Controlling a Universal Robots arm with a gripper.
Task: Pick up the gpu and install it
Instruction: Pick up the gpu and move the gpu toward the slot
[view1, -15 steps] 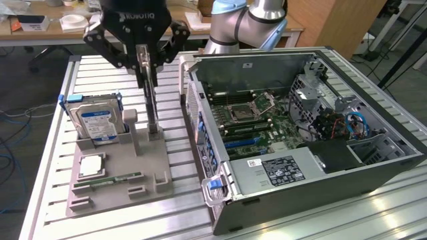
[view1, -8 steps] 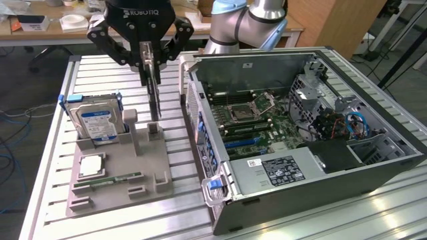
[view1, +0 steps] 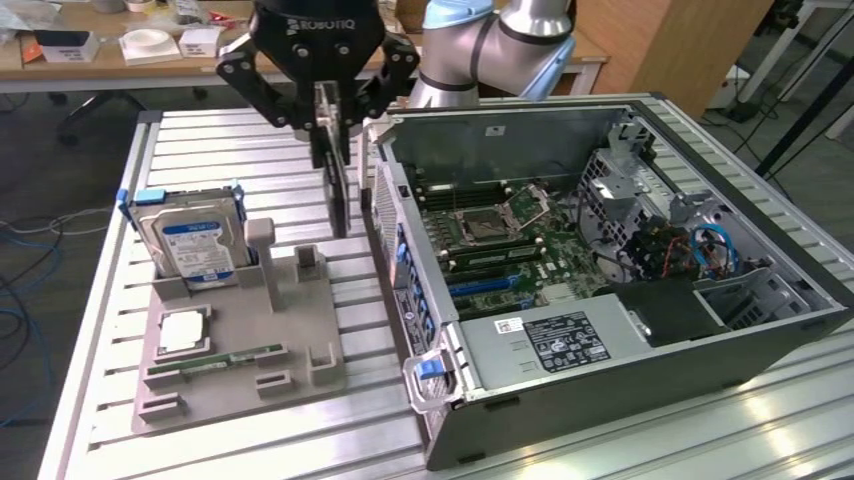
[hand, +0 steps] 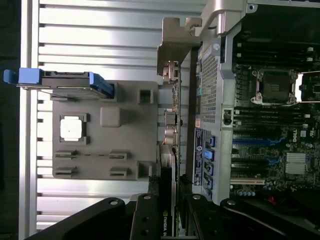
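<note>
Exterior view, gripper (view1: 339, 128) clamped on gpu (view1: 340, 195), seemingly clear of tray (view1: 243, 335), beside case (view1: 601, 420).

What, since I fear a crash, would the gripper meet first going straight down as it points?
Probably the table strip between gray fixture and computer case; the held gpu would touch first. Depth is unclear: possibly the fixture's edge.

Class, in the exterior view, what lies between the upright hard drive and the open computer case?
The gpu, held edge-on in the gripper, hangs between the hard drive and the computer case; the exterior view shows this.
</note>
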